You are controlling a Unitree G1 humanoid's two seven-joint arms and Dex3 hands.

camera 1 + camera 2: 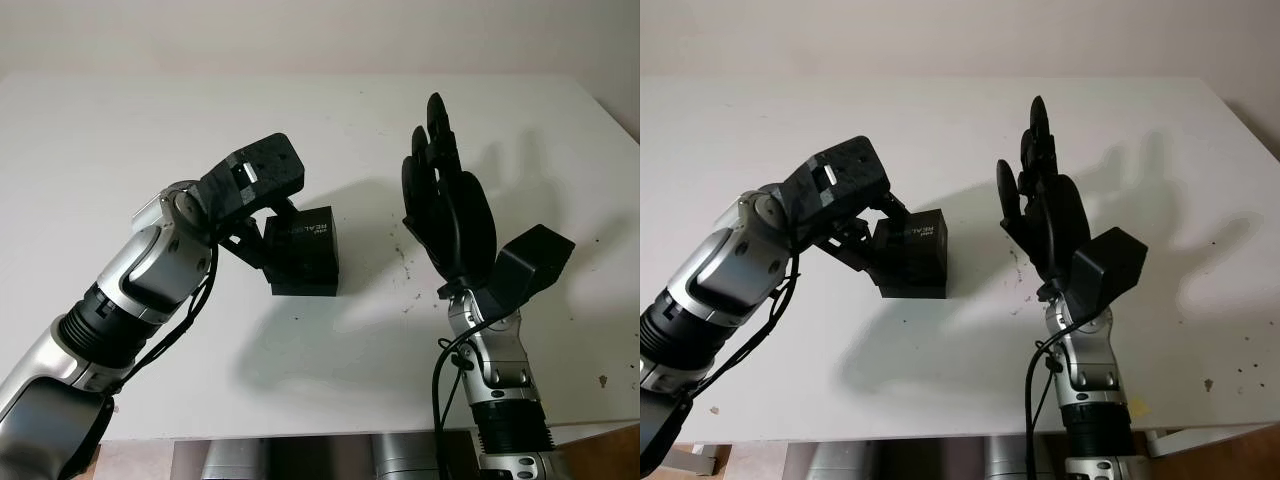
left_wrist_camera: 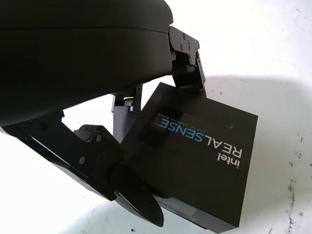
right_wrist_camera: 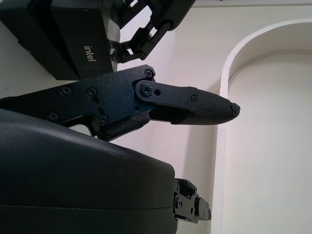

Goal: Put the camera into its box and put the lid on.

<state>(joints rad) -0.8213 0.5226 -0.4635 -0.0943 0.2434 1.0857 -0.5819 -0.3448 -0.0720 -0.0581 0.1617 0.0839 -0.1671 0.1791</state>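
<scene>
Gripping box (image 1: 303,251) – left robot hand (image 1: 250,225); right robot hand (image 1: 447,200) open.

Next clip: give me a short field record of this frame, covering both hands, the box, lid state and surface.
surface: white table
box: black Intel RealSense box, near the table's middle, closed, printed lid on
camera: cannot tell; box interior hidden
left hand: left hand gripping the box, fingers on its sides
right hand: right hand open, raised upright above the table to the right of the box, apart from it
marks: small dark specks on the table between box and right hand
</scene>
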